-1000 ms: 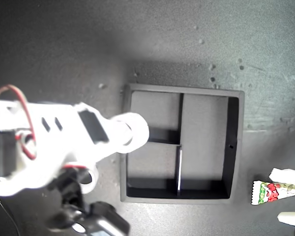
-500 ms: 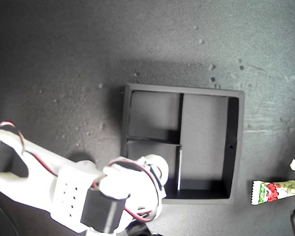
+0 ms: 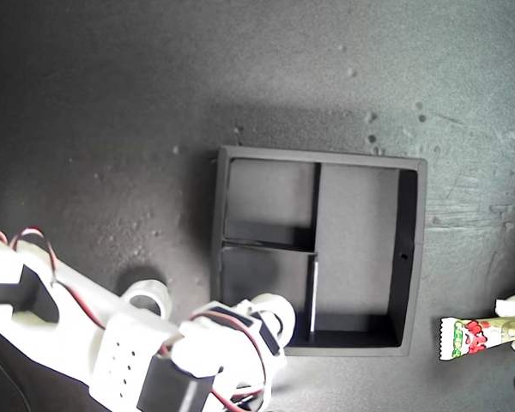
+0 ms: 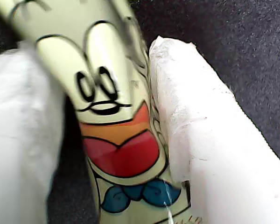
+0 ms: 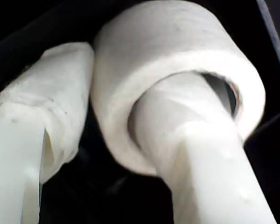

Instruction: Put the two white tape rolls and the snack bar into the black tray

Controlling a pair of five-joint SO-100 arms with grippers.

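Exterior view: the black tray point(image 3: 409, 257) sits near the middle of the dark counter point(image 3: 112, 103), its two small square compartments toward the exterior view's left and the long one toward the right. All compartments that show look bare; the lower small one is partly covered by an arm. That white arm reaches in from the lower left of the exterior view. A white tape roll point(image 3: 275, 313) sits at its tip, over the tray's lower left corner. A second tape roll point(image 3: 146, 298) lies on the counter just left of the tray, partly behind the arm. The snack bar point(image 3: 485, 333) is at the exterior view's right edge, well apart from the tray, with white claw tips above and below its far end.

First wrist view: my first claw point(image 4: 107, 121) is closed on the snack bar point(image 4: 112, 107); white wrapped fingers point(image 4: 200, 126) press both sides of the printed wrapper.

Second wrist view: my second claw point(image 5: 116, 107) holds the white tape roll point(image 5: 177, 51), one finger point(image 5: 196, 154) through its hole, the other finger point(image 5: 46, 116) against its outer wall. Dark surface behind; which compartment, cannot tell.
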